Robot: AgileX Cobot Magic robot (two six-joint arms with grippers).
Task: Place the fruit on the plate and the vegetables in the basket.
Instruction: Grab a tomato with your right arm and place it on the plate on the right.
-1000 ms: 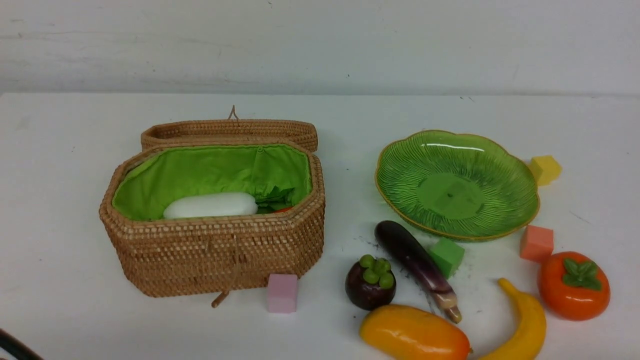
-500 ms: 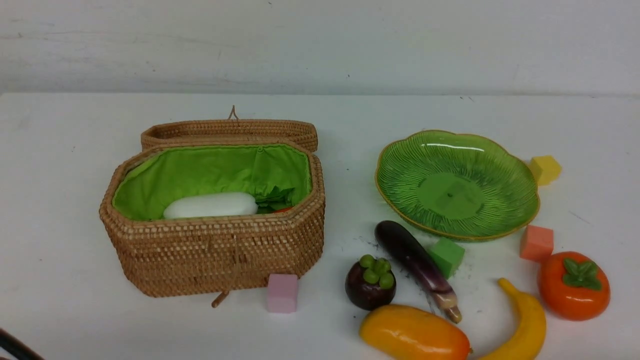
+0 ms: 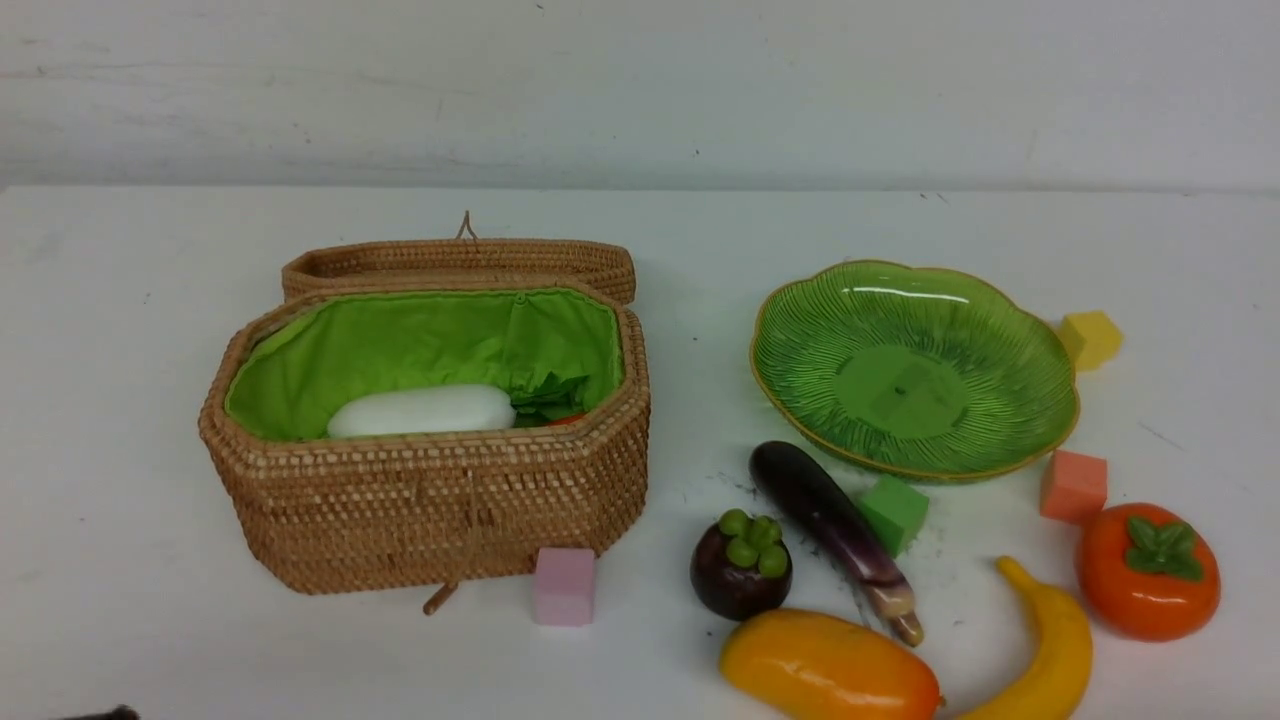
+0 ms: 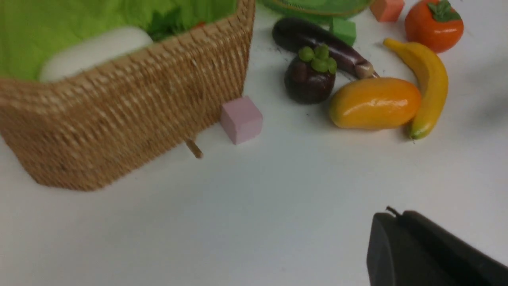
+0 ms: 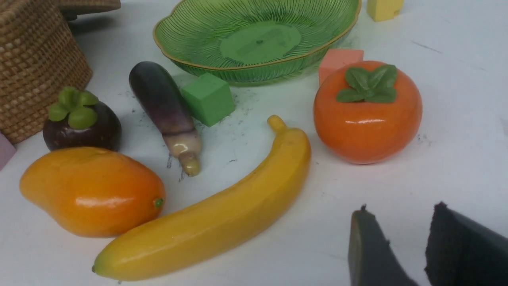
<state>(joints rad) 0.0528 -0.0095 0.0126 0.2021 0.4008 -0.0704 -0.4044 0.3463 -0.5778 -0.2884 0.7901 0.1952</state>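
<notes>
Four toy fruits lie on the white table nearest the robot, none yet on the plate: the mango and the banana at the front edge, the mangosteen just behind the mango, the persimmon off to the right. Both grippers hang well above the table at the near side, empty. The left gripper has its fingers pressed together over bare table in front of the basket. The right gripper holds its fingers apart, nothing between them, just short of the banana and persimmon.

One vegetable is left out: the eggplant lies aslant between the mangosteen and the plate, a green cube just beside it. A pink cube sits at the foot of the basket, an orange cube by the plate's near rim.

Farther back, the plate stands bare. The basket, its lid thrown back, already holds the radish, green leaves beside it, and a red-orange sliver at the rim that is probably the carrot. A yellow cube lies beyond the plate. By this reckoning two of seven pieces are placed; the eggplant and all four fruits remain.

Against the frame one second earlier, no toy, cube, plate or basket has shifted. Only the front view's lower-left corner differs: the dark shape there, then a curved strip at the left edge, is now only a small dark tip at the bottom edge, likely part of the left arm.
</notes>
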